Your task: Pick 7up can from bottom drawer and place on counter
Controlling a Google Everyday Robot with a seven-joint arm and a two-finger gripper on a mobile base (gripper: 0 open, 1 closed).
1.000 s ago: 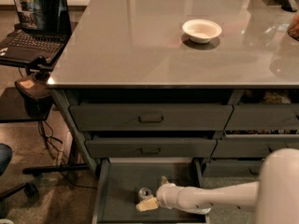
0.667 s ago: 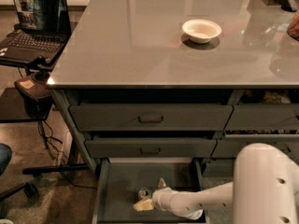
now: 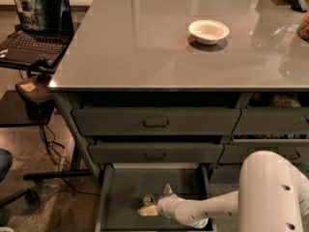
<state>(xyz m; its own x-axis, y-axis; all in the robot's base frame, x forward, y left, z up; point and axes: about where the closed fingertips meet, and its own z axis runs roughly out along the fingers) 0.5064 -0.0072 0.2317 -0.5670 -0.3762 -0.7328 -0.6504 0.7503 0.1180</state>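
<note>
Claw (image 3: 156, 200) sits at bottom centre of frame inside the bottom drawer (image 3: 123, 192), fingers (image 3: 167, 190) spread wide about the 7up can (image 3: 147, 198). Best to centre the can, squeeze its sides squarely, then lift straight up toward the desk (image 3: 135, 47).

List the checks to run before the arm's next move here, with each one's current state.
1. Wide dark grey bottom drawer pulled open: ok.
2. Small silver-topped green 7up can on the drawer floor, in view: ok.
3. Arm's gripper down inside the drawer at the can: ok.
4. Can secured in the gripper: not yet.
5. Glossy grey counter has free surface left of the round white bowl: ok.
</note>
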